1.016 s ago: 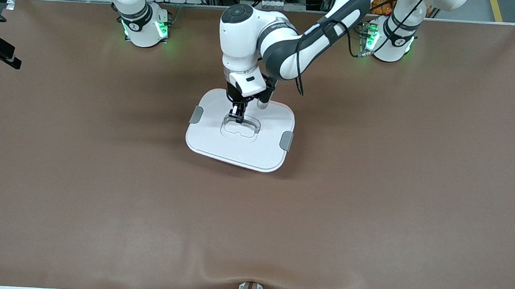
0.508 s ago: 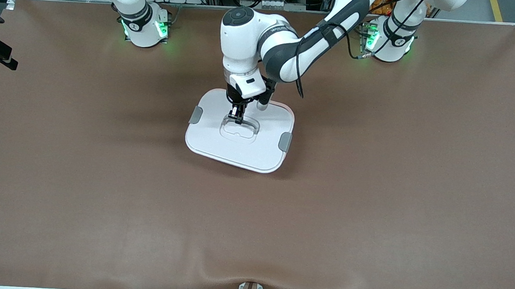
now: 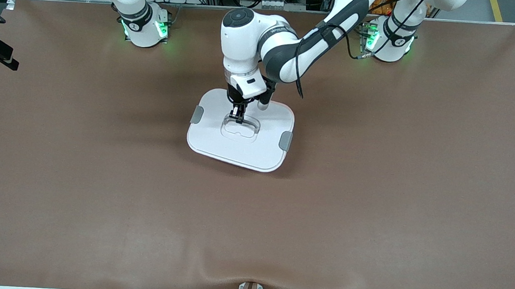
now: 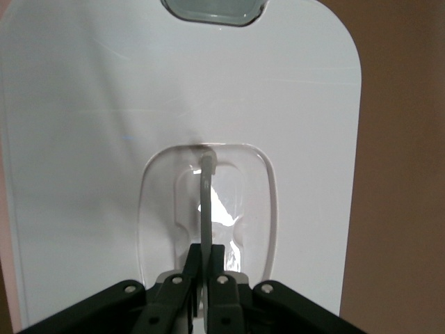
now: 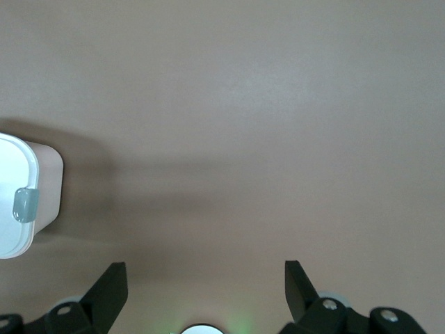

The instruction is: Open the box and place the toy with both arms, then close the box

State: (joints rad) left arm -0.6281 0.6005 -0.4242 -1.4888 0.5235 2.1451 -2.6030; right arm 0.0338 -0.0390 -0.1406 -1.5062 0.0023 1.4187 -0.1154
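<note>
Rounded-rectangle pink plastic box (image 3: pixel 240 132) is seen on the brown desk (image 3: pixel 371 207), near the middle, closer to the arms' bases than to the front camera. Flat white lid (image 3: pixel 210 134) is seated on it; one grey side clip (image 3: pixel 196 114) is noted toward the right arm's end, the other grey clip (image 3: pixel 286 140) toward the left arm's end. A pale pink wall of the box (image 5: pixel 47 184) is visible under the lid edge in the right wrist view.

Left hand (image 3: pixel 237 116) is set down at the lid's centre, in the recessed clear well (image 4: pixel 208 209). Its fingers (image 4: pixel 217 268) are pressed together on the thin grey handle bar (image 4: pixel 206 202), which is stood up out of the recess. The lid is not seen lifted off the box.

Right hand (image 5: pixel 201 285) is held over bare desk, toward the right arm's end, beside the box; its fingers are spread wide apart with nothing between them. Right arm is waiting.

No toy is made out in any view.
</note>
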